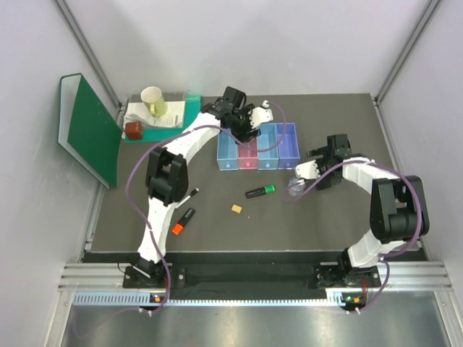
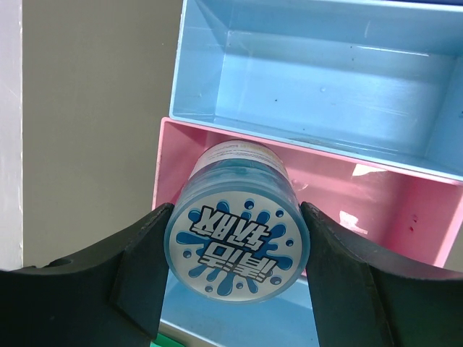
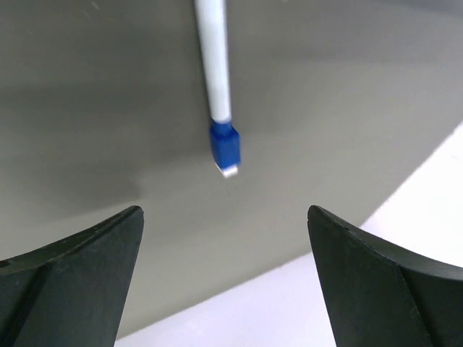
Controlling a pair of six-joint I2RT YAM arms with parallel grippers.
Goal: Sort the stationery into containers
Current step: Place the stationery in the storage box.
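The left gripper (image 2: 237, 213) is clenched on the round blue-patterned tin (image 2: 237, 253), whose glossy, splash-printed lid faces the wrist camera. The tin sits at the end wall of the pink bin (image 2: 376, 210); whether it is inside or above cannot be told. Smooth, thin-walled blue bins (image 2: 325, 79) flank the pink one.

The right gripper (image 3: 224, 213) is spread wide and released, its matte black fingers (image 3: 79, 275) over the grey mat (image 3: 347, 87) just short of a slim white pen (image 3: 215, 65) with a blue cap. The mat's pale edge runs close by.

On open mat lie a green-capped highlighter (image 1: 260, 191), a tan block (image 1: 236, 208) and a clear tub (image 1: 296, 189).
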